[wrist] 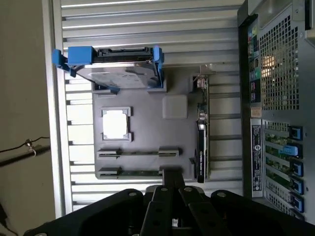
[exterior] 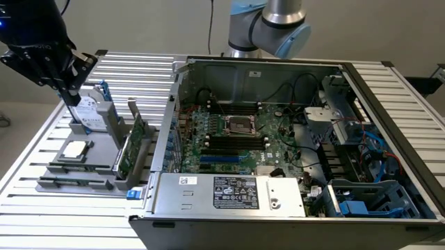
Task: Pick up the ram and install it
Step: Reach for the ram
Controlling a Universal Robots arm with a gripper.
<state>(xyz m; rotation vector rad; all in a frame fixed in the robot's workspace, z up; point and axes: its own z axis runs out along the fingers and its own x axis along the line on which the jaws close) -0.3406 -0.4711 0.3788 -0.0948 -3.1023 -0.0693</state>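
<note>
Two ram sticks lie on edge in the slots of a grey holder tray [exterior: 94, 156] on the slatted table: one [exterior: 80, 167] [wrist: 138, 152] and a second [exterior: 70, 182] [wrist: 135, 173] beside it. My black gripper [exterior: 73, 101] [wrist: 172, 179] hangs well above the tray at the exterior view's left. Its fingers are pressed together and shut on nothing. In the exterior view its tips overlap the hard drive. The open computer case [exterior: 292, 67] shows the motherboard with black memory slots [exterior: 236, 140].
On the same tray stand a silver hard drive with blue rails [exterior: 90, 112] [wrist: 118, 73], a processor chip [exterior: 75, 150] [wrist: 115, 124] and an upright green expansion card [exterior: 128, 148] [wrist: 203, 142]. The case's power supply [exterior: 233, 191] and drive cage [exterior: 368, 200] line its near side.
</note>
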